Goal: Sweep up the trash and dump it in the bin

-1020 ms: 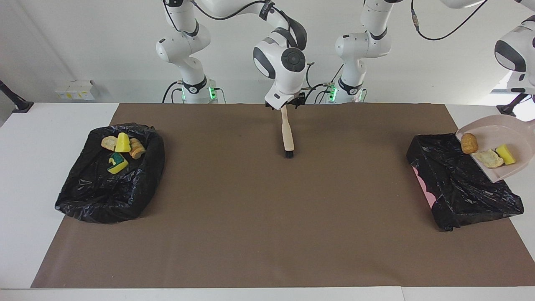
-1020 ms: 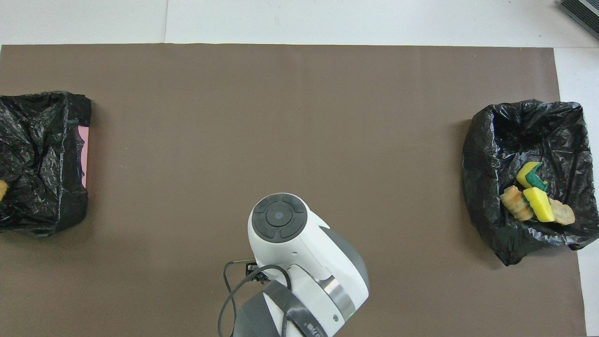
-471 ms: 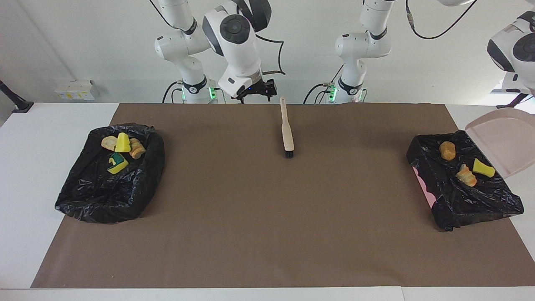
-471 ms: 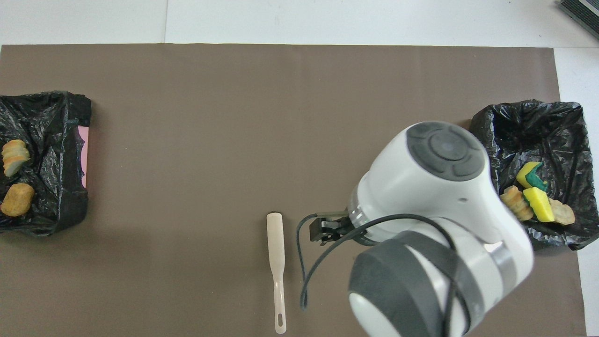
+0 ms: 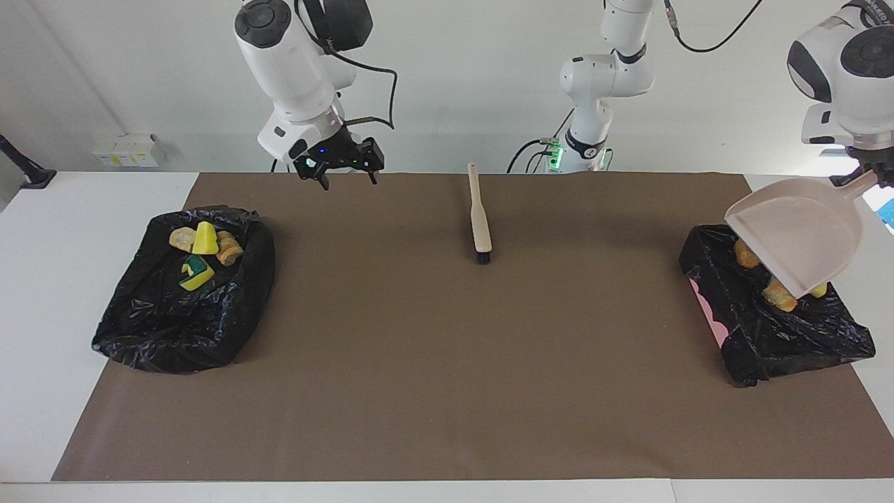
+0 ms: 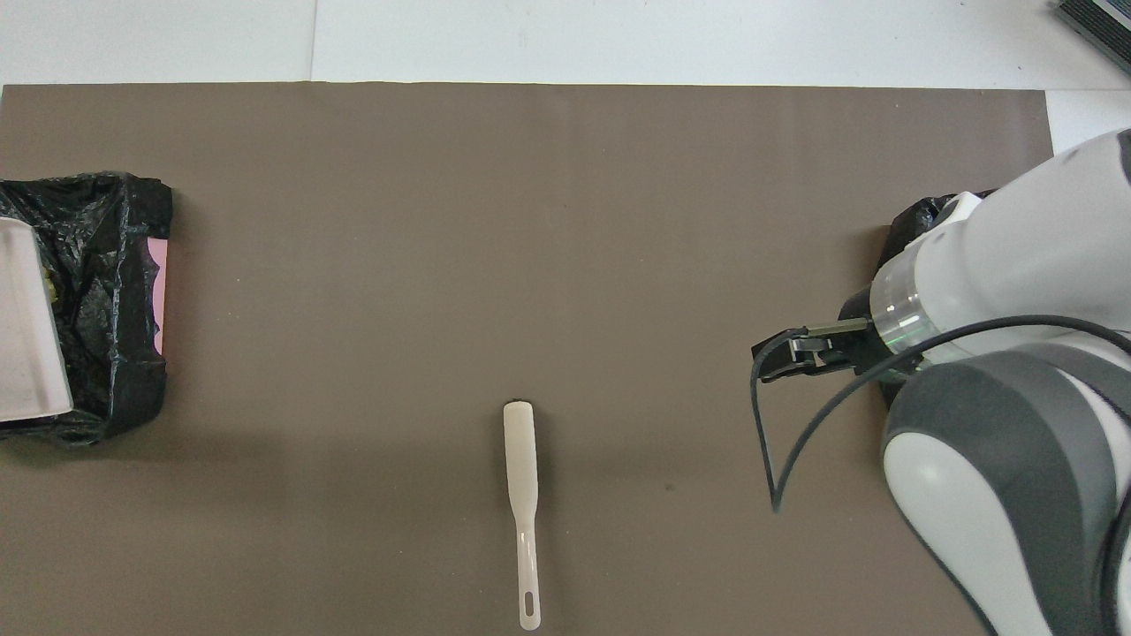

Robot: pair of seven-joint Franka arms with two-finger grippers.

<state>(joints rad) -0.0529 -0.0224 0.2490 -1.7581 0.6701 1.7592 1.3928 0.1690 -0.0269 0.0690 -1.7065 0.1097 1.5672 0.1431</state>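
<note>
Your left gripper (image 5: 862,178), jaws pinching the dustpan (image 5: 796,234), has tipped it over the bin (image 5: 768,328); trash (image 5: 779,293) now lies inside. Your right gripper (image 5: 340,166), jaws spread, has left the brush (image 5: 479,216) on the brown tabletop (image 5: 447,363).

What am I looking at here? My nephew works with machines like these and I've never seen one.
Two white robot arms work at a table covered with brown paper. One picture looks at them from across the table, the other looks down from above their end. The left hand grips a beige dustpan by its handle, tilted over a black-lined bin that holds the scraps just dumped. The right hand hangs open and empty in the air. The brush lies on the paper. Another lined bin holds more scraps.
</note>
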